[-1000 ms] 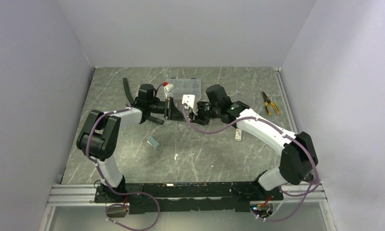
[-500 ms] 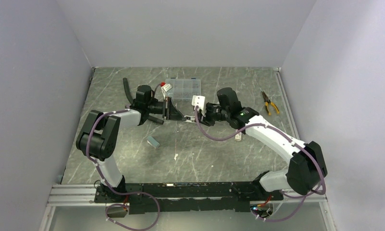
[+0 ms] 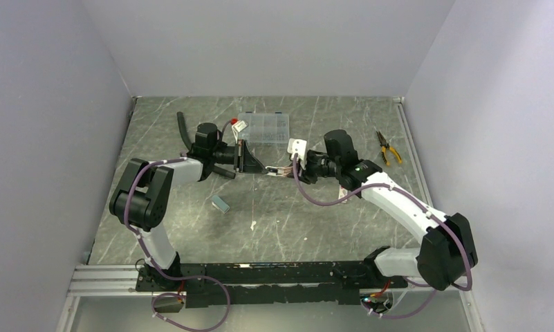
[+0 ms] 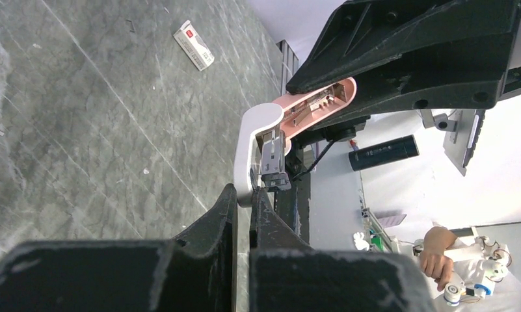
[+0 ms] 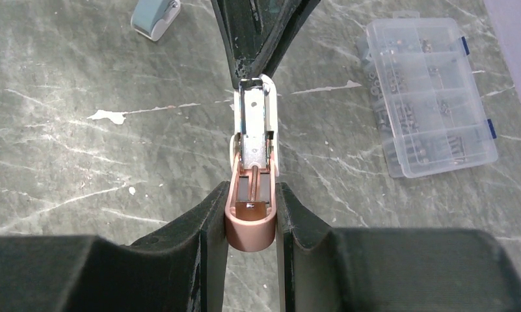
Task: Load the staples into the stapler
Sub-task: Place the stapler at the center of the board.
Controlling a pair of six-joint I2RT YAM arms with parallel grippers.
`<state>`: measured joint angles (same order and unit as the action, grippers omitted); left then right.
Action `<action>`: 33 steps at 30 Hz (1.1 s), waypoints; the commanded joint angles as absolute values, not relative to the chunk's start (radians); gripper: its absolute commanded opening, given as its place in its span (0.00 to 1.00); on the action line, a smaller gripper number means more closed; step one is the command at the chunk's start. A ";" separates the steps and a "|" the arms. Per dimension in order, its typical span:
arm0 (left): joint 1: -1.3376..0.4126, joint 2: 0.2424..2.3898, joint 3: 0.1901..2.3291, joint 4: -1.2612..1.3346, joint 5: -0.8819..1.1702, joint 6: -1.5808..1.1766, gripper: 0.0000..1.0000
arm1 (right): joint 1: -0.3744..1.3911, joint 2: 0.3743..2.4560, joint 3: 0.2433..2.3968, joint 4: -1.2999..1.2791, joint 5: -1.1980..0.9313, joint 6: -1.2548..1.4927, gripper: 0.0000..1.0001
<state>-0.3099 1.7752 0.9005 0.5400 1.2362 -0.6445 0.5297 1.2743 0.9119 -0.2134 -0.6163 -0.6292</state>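
Note:
A small pink and white stapler point(image 3: 277, 170) hangs opened out above the middle of the table, held between both grippers. My left gripper point(image 4: 242, 195) is shut on its white base point(image 4: 250, 140). My right gripper point(image 5: 250, 195) is shut on the pink lid point(image 5: 249, 229). The metal staple channel point(image 5: 252, 127) lies bare between base and lid; I cannot tell whether anything is in it. A tiny pale strip point(image 3: 252, 224) on the table nearer the arm bases may be the staples, but it is too small to be sure.
A grey-blue mini stapler point(image 3: 220, 203) lies left of centre. A clear compartment box point(image 3: 263, 128) stands at the back, with pliers point(image 3: 388, 146) at the right and a black tube point(image 3: 182, 128) at the left. A white carton with a red mark point(image 4: 194, 45) lies under the right arm.
My right gripper has drawn away to the right with the pink lid, and the stapler has swung further open. The left gripper has stayed in place.

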 commanded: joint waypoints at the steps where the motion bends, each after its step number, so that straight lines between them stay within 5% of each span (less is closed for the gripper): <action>1: -0.248 1.758 0.876 0.552 1.182 -0.576 0.03 | 0.467 1.218 0.891 -0.229 -0.590 -0.578 0.18; 8: -0.259 1.827 0.922 0.460 1.130 -0.527 0.03 | 0.468 1.286 0.889 -0.232 -0.603 -0.595 0.00; 27: -0.272 2.130 1.159 0.106 0.955 -0.444 0.03 | 0.512 1.578 0.918 -0.150 -0.436 -0.482 0.00; 33: -0.272 2.147 1.171 0.045 0.914 -0.394 0.18 | 0.511 1.606 0.903 -0.107 -0.397 -0.464 0.00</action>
<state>-0.3168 2.1235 1.1435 0.0986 1.0641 -0.4892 0.5312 1.6169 0.8890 -0.1005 -0.4717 -0.5079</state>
